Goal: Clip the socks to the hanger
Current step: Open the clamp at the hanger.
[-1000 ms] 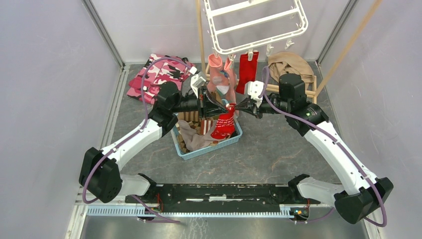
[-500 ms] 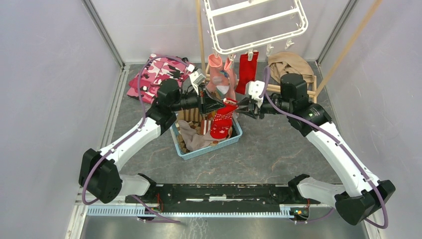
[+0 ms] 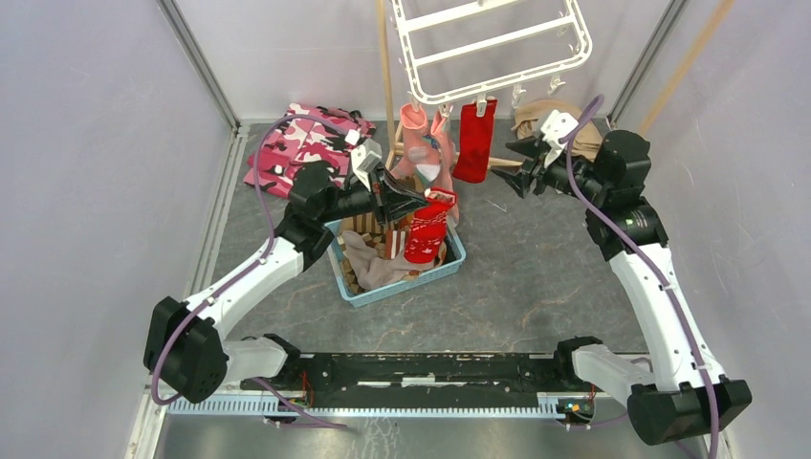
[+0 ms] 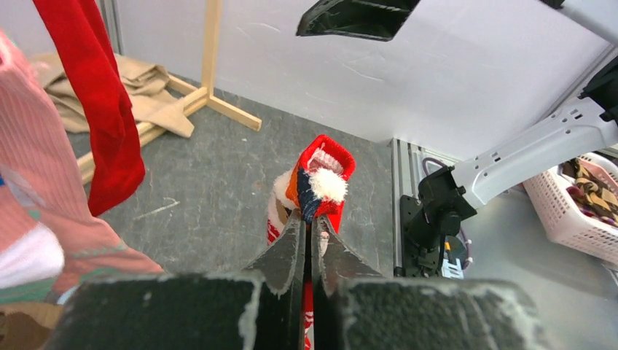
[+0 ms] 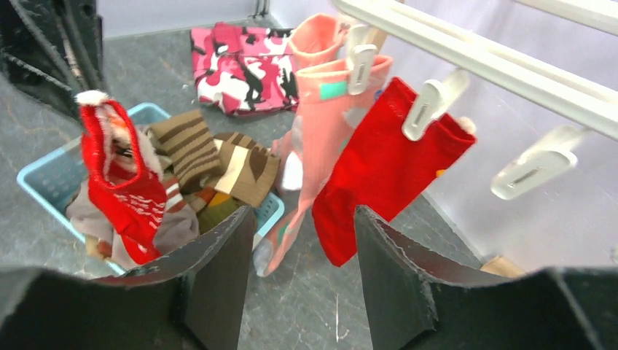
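A red sock with white marks [image 3: 426, 229] hangs by its cuff from my left gripper [image 3: 421, 198], which is shut on it above the blue basket [image 3: 406, 285]. In the left wrist view the cuff [image 4: 326, 164] is pinched at the tips of the left gripper [image 4: 310, 215]. My right gripper [image 3: 515, 164] is open and holds nothing, to the right of the clipped socks. The white hanger [image 3: 493, 41] hangs at the back. Two salmon-pink socks [image 3: 421, 143] and a red sock [image 3: 474, 139] are clipped to its near rim. Brown striped socks [image 5: 193, 142] lie in the basket.
A pink camouflage garment [image 3: 296, 143] lies at the back left. A tan cloth [image 3: 555, 122] rests on the base of the wooden stand [image 3: 385, 67]. An unused white peg [image 5: 528, 171] dangles right of the clipped red sock [image 5: 386, 168].
My right gripper has opened, let go of the red sock's cuff and pulled back to the right and rear. The left gripper still holds the sock and has shifted slightly up and back.
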You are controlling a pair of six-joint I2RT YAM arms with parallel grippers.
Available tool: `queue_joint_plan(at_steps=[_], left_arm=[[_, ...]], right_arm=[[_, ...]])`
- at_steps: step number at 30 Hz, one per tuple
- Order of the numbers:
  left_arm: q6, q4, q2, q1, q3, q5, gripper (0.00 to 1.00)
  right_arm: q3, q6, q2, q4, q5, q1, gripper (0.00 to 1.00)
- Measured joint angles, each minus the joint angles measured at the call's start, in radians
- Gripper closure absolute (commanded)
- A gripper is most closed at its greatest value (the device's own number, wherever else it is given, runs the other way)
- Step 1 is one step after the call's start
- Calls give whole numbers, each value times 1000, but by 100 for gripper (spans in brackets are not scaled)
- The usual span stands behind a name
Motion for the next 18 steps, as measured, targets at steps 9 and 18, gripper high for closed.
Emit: queue_joint_plan(at_steps=[9,18], left_arm=[[-133,209,3,-2,-17,-11,98],[-72,194,14,-16,-11,-24,97]], right_arm=[[-121,255,19,339,-67,-184,29],[-133,375,58,636,-65,-245,17]])
